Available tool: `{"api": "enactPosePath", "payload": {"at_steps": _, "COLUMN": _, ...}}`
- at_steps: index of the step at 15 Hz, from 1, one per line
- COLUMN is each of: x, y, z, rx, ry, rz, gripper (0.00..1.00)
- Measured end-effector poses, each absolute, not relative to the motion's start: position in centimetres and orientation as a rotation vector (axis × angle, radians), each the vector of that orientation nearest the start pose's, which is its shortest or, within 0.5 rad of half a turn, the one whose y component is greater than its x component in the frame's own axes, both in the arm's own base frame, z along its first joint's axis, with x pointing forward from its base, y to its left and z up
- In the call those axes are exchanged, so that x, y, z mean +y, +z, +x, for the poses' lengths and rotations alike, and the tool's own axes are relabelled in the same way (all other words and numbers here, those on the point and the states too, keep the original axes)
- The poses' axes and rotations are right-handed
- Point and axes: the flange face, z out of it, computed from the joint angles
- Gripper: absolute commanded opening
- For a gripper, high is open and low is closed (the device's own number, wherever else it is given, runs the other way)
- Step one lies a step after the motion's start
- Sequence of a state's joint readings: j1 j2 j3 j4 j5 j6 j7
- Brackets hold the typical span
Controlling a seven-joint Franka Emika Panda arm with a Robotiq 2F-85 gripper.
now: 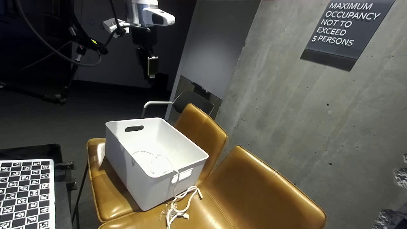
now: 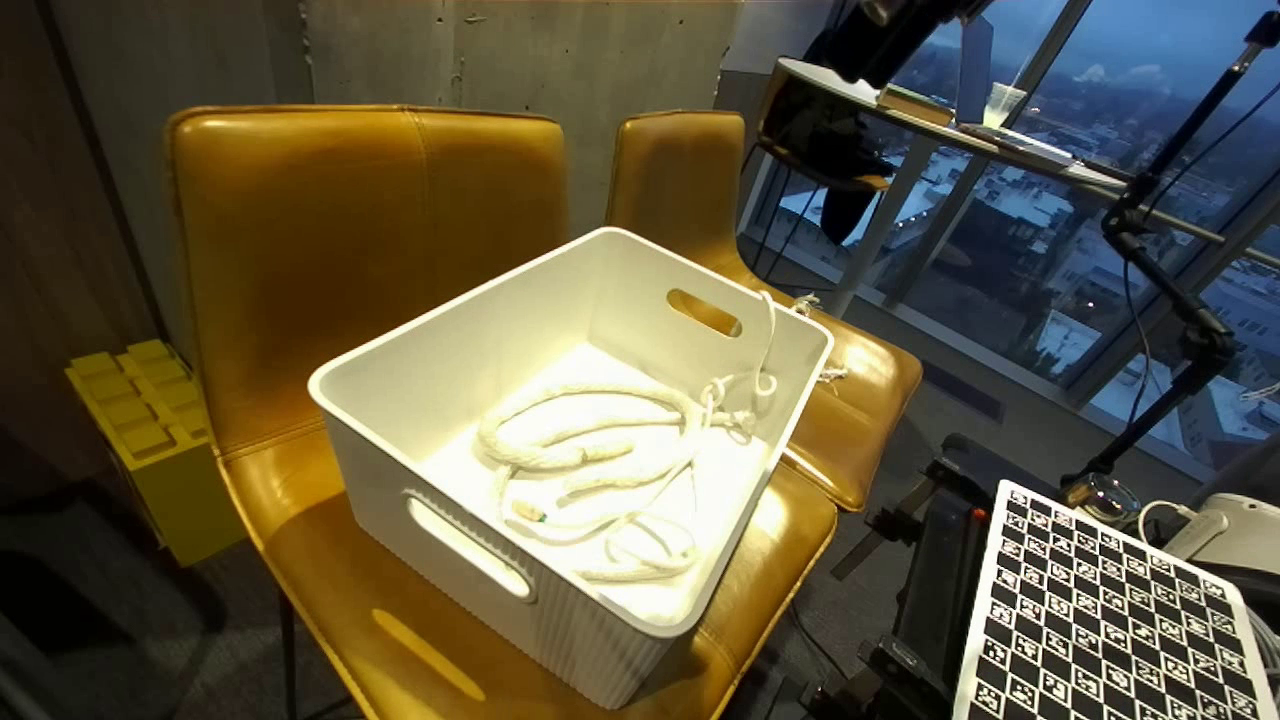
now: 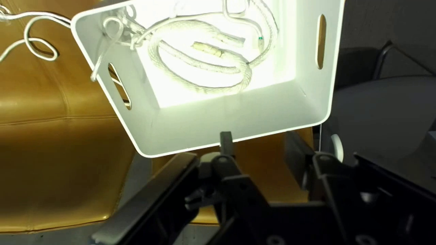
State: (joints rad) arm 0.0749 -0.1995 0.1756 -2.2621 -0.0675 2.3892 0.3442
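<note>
And here's the gripper (image 3: pixel 262 149), nearest of all in the wrist view, fingers standing partway apart, tan leather showing straight through the gap! It hangs well above the white plastic bin (image 3: pixel 204 119), apart from it; seen from the wrist, one fingertip overlaps the bin's long edge.

Down inside, what a tangle: thick white braided rope (image 3: pixel 235 60) lies looped across the bin's floor, showing one yellowish end. A thinner white cord (image 2: pixel 772 320) winds in with it, rises, and slips out over the short edge, near a corner. Outside, a knotted clump of cord (image 1: pixel 173 211) sprawls on the seat of a tan leather chair (image 1: pixel 264 184), while the bin itself sits on the matching chair (image 2: pixel 350 250) alongside, in front of its backrest.

Past the front edge of those seats, a checkered marker board (image 2: pixel 1110 610) lies flat. Round the other side, a yellow knobbed box (image 2: pixel 150 440) stands by the chair.

Farther back now, the grey concrete wall (image 1: pixel 286 127) carries a sign (image 1: pixel 346 27) reading "MAXIMUM OCCUPANCY NOT TO EXCEED 5 PERSONS". And deepest of all, tall windows (image 2: pixel 1130 80), with a cup (image 2: pixel 1003 103) on a narrow table (image 2: pixel 815 78) before them.
</note>
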Motion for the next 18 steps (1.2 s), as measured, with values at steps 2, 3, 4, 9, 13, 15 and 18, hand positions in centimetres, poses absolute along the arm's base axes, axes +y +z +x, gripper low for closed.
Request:
{"api": "enactPosePath", "payload": {"at_steps": 2, "x": 10.7, "y": 47.2, "z": 50.1, "rx": 0.135, "ry": -0.499, "rz": -3.078, "gripper": 0.90}}
{"api": "enactPosePath", "payload": {"at_steps": 3, "x": 9.2, "y": 46.9, "z": 50.3, "rx": 0.170, "ry": -0.486, "rz": -3.069, "gripper": 0.97}}
{"api": "enactPosePath", "payload": {"at_steps": 4, "x": 7.5, "y": 46.6, "z": 50.5, "rx": 0.207, "ry": -0.470, "rz": -3.058, "gripper": 1.00}}
{"api": "enactPosePath", "payload": {"at_steps": 9, "x": -1.0, "y": 43.2, "z": 52.0, "rx": 0.378, "ry": -0.395, "rz": -3.020, "gripper": 1.00}}
{"api": "enactPosePath", "payload": {"at_steps": 13, "x": -5.5, "y": 38.2, "z": 53.2, "rx": 0.490, "ry": -0.364, "rz": -3.013, "gripper": 1.00}}
{"api": "enactPosePath", "payload": {"at_steps": 15, "x": -6.9, "y": 35.4, "z": 53.7, "rx": 0.533, "ry": -0.337, "rz": -3.017, "gripper": 1.00}}
{"api": "enactPosePath", "payload": {"at_steps": 18, "x": -8.8, "y": 31.9, "z": 54.2, "rx": 0.594, "ry": -0.296, "rz": -3.022, "gripper": 1.00}}
